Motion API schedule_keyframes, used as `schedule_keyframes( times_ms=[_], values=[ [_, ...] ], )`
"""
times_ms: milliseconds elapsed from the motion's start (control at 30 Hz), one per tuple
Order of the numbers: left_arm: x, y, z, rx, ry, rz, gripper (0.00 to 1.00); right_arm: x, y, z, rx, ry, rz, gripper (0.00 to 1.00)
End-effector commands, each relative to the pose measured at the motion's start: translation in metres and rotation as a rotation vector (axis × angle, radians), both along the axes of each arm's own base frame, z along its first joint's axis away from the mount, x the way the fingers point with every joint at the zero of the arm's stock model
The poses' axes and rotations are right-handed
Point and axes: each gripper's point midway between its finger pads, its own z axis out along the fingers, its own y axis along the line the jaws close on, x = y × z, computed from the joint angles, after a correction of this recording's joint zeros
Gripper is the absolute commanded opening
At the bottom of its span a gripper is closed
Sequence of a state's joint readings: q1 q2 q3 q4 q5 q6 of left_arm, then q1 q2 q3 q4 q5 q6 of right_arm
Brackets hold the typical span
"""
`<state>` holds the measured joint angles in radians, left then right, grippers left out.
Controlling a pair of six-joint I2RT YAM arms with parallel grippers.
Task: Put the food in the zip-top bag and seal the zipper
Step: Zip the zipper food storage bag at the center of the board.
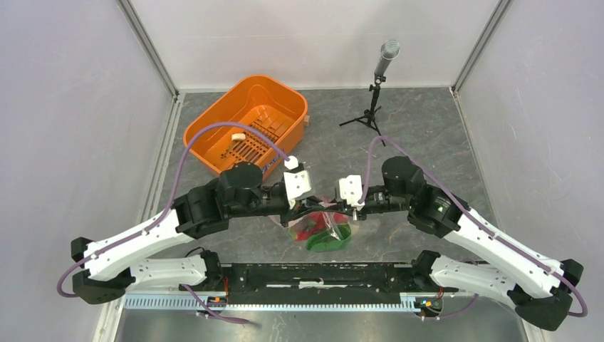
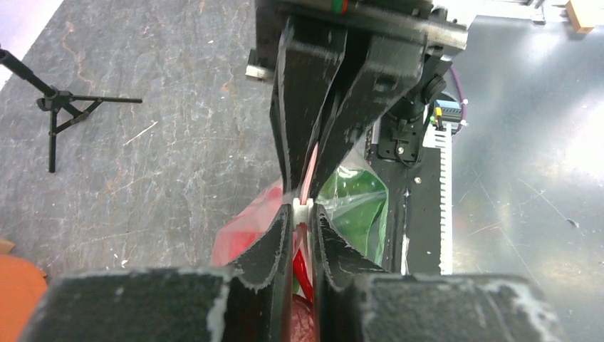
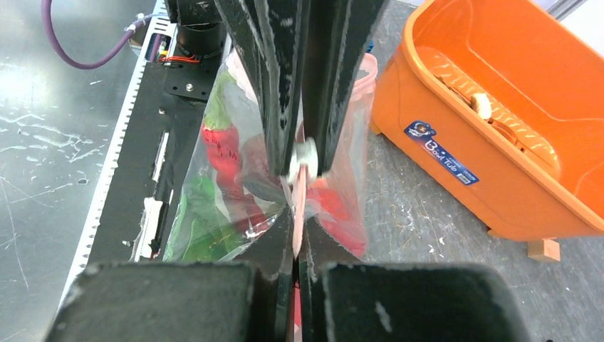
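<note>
The clear zip-top bag (image 1: 326, 228) hangs between my two grippers at the table's middle, with red and green toy food (image 1: 329, 235) inside. In the left wrist view my left gripper (image 2: 304, 210) is shut on the pale pink zipper (image 2: 308, 171), its tips at a small white slider (image 2: 303, 208); red food (image 2: 246, 235) and green food (image 2: 356, 203) show through the bag. In the right wrist view my right gripper (image 3: 298, 231) is shut on the zipper (image 3: 300, 203), with the bag (image 3: 235, 199) below it. The two grippers (image 1: 313, 205) (image 1: 347, 206) face each other, close together.
An orange tub (image 1: 246, 125) stands at the back left, close beside the bag in the right wrist view (image 3: 498, 121). A small microphone stand (image 1: 374, 92) is at the back centre. A black and metal rail (image 1: 320, 281) runs along the near edge.
</note>
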<state>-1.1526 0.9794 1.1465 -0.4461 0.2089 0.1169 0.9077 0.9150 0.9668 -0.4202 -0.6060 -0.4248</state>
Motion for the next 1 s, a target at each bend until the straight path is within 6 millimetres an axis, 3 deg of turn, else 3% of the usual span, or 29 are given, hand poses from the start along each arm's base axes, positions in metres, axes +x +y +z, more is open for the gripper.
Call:
schedule_keyframes(
  times_ms=[0,167,267,333,433,533,633,767,833,967],
  values=[
    [0.005,0.024,-0.008,0.034,-0.055,0.055,0.02,0.003,-0.004,0.027,0.095,-0.051,-0.040,0.00],
    [0.010,0.040,-0.016,0.048,-0.063,0.119,0.02,0.002,-0.008,0.026,0.103,-0.048,-0.054,0.00],
    [0.009,0.039,-0.006,0.005,-0.056,0.123,0.02,0.000,-0.005,0.026,0.117,-0.028,-0.044,0.03],
    [0.008,0.033,0.004,-0.024,-0.047,0.111,0.02,0.000,-0.002,0.029,0.131,-0.007,-0.042,0.21],
    [0.007,0.021,0.015,-0.042,-0.026,0.088,0.02,-0.003,0.003,0.039,0.162,0.016,-0.027,0.38],
    [0.007,0.012,0.018,-0.031,-0.007,0.071,0.02,-0.002,0.004,0.048,0.201,0.005,-0.032,0.47],
    [0.008,0.009,0.022,-0.037,-0.004,0.072,0.02,-0.003,0.004,0.048,0.196,0.014,-0.030,0.50],
    [0.009,0.008,0.026,-0.051,-0.004,0.078,0.02,-0.004,0.004,0.041,0.172,0.032,-0.024,0.43],
    [0.010,0.008,0.026,-0.055,-0.005,0.083,0.02,-0.001,0.003,0.036,0.158,0.042,-0.045,0.24],
    [0.011,0.012,0.026,-0.054,-0.001,0.102,0.02,0.002,0.001,0.034,0.175,0.037,-0.072,0.06]
  ],
)
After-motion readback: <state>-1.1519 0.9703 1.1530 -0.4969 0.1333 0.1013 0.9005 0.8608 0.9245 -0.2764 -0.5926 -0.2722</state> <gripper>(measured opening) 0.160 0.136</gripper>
